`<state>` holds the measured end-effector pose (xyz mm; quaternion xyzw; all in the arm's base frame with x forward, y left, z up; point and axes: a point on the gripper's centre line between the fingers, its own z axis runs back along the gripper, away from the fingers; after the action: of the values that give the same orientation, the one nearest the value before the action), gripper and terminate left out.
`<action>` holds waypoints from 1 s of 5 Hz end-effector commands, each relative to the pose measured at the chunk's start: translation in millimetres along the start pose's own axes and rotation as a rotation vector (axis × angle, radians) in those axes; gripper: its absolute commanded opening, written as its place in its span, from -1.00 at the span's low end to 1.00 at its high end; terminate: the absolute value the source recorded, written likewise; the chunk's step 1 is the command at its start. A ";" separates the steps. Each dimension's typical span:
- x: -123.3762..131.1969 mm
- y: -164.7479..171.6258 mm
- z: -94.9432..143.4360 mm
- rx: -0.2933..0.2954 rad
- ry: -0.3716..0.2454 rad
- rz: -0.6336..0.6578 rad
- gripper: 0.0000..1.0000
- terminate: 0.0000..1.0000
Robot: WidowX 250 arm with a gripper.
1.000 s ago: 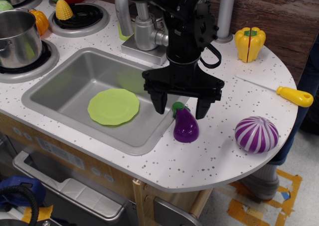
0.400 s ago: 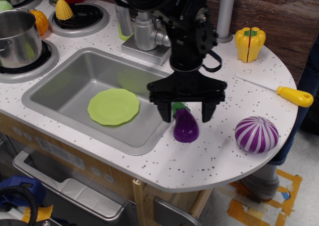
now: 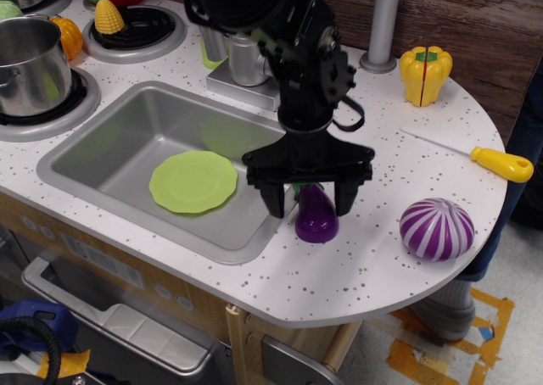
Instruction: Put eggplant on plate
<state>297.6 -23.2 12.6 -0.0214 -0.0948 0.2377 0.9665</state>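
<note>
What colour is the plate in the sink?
Lime green plate, seen best in the only camera view.

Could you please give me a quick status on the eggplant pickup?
Gripper open, straddling the eggplant, not closed on it. Eggplant lying on counter at sink edge. Plate empty in sink. Nothing in the way.

The tool (image 3: 310,200), jaws spread, straddles the eggplant (image 3: 316,218) beside the sink-held plate (image 3: 193,181).

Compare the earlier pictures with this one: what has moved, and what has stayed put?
The gripper has come down, its open fingers now straddling the top of the eggplant. Nothing is gripped yet. The eggplant still lies on the counter by the sink's edge, and the plate still lies in the sink.
</note>
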 end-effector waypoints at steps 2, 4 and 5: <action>-0.9 0.3 -10.6 -0.002 -0.070 0.005 1.00 -1.00; -3.7 -2.3 -12.0 0.013 -0.075 -0.024 -1.00 -1.00; 1.5 -0.1 2.7 0.056 -0.065 -0.079 -1.00 -1.00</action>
<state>291.3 -12.0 9.3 0.0574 -0.0794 0.1888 0.9771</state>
